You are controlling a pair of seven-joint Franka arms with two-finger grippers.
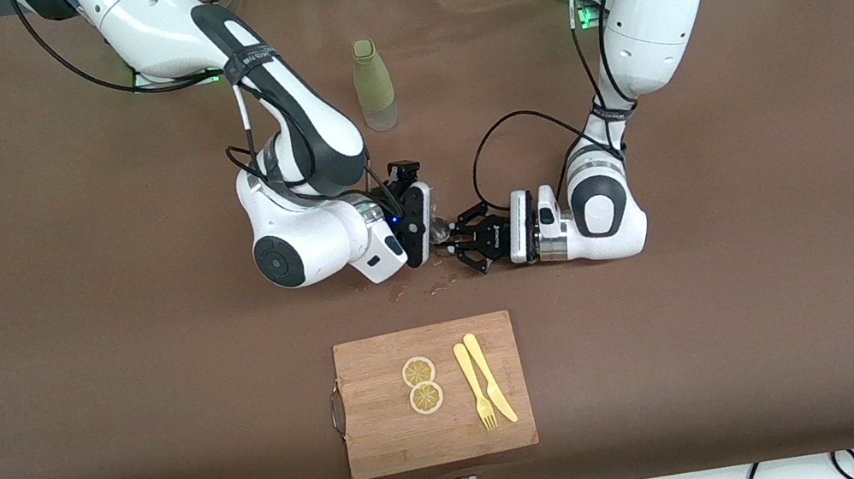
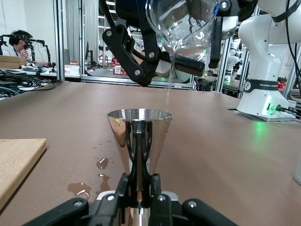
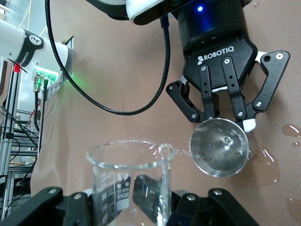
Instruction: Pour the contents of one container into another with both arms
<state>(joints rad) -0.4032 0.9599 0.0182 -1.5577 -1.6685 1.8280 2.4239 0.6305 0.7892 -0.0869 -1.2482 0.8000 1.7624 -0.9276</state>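
Nearest the front camera: one wooden cutting board (image 1: pixel 433 394) with a metal handle, bearing two lemon slices (image 1: pixel 422 384), one yellow fork (image 1: pixel 474 386) and one yellow knife (image 1: pixel 489 376), the cutlery lying side by side.

Farther from the camera, mid-table: two grippers meeting tip to tip over a patch of small puddles (image 1: pixel 422 285). Left gripper (image 1: pixel 465 243), one, jaws clamped on the narrow waist of one steel jigger (image 2: pixel 139 136), held upright with its upper cone open. Right gripper (image 1: pixel 422 227), one, jaws closed around one small clear glass (image 2: pixel 181 23), tilted just above the jigger.

Front view: glass and jigger show only as a small glint between the fingers. Left wrist view alone: a thin stream of clear liquid (image 2: pixel 169 84) falling from the glass's spout toward the jigger's rim, plus wet spots on the brown table (image 2: pixel 235 155). Right wrist view alone: printed measuring marks on the glass wall, and liquid already inside the jigger's cup, seen from above.

Farthest, near the arm bases: one tall olive-green bottle (image 1: pixel 373 84), upright, standing apart from both grippers.
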